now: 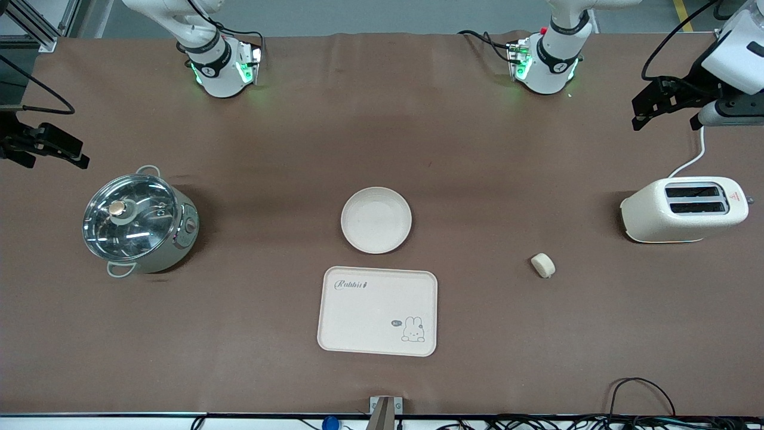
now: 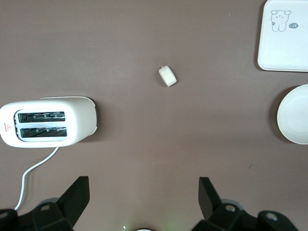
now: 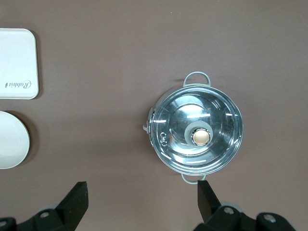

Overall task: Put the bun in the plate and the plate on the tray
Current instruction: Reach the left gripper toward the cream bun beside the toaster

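Bun point(image 1: 543, 265) was left on table point(image 1: 477, 149), toward left arm's end, near toaster point(image 1: 684, 209). Plate point(image 1: 376, 220) was set empty just beside tray point(image 1: 378, 310), farther from camera. Left claw point(image 2: 144, 199) and right claw point(image 3: 142, 202) were held high, spread, nothing gripped; task judged unstarted.

Tray point(image 1: 377, 310) showing "Rabbit" in script at one corner, plus tiny dark speech bubble reading "hi" beside bunny drawing at diagonal corner. Toaster point(image 1: 684, 209) carrying red triangular warning sign on top; its text not readable.
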### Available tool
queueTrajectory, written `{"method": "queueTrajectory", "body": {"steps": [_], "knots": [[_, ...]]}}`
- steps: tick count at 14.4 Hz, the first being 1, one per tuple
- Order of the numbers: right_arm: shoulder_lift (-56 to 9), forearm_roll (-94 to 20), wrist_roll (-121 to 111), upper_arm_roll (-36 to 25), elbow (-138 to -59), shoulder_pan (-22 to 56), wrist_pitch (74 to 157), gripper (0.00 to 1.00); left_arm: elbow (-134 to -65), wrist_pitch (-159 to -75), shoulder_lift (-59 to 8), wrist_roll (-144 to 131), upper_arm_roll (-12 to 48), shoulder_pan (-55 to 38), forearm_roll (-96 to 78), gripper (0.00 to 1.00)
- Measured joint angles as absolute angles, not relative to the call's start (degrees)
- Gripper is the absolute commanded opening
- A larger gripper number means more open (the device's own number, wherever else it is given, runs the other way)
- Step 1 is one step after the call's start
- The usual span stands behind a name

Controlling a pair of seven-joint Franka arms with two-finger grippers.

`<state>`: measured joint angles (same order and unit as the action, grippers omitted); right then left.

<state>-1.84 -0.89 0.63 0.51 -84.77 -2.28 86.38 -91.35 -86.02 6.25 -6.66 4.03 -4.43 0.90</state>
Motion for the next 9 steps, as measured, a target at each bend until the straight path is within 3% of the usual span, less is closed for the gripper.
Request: {"method": "queueTrajectory", "body": {"steps": [5, 9], "knots": [[-1.84, -0.9, 0.72, 0.33, -84.83, -2.28, 86.45, 1.0, -91.32, -86.12, 4.85, -6.65, 3.32, -4.15, 0.9, 1.0], [-1.85, -0.94, 0.73, 0.29, -85.02, -2.24, 88.05, 1.0, -91.4, -92.51, -4.01, -6.76, 1.53, -3.8, 1.59, 1.0]]}}
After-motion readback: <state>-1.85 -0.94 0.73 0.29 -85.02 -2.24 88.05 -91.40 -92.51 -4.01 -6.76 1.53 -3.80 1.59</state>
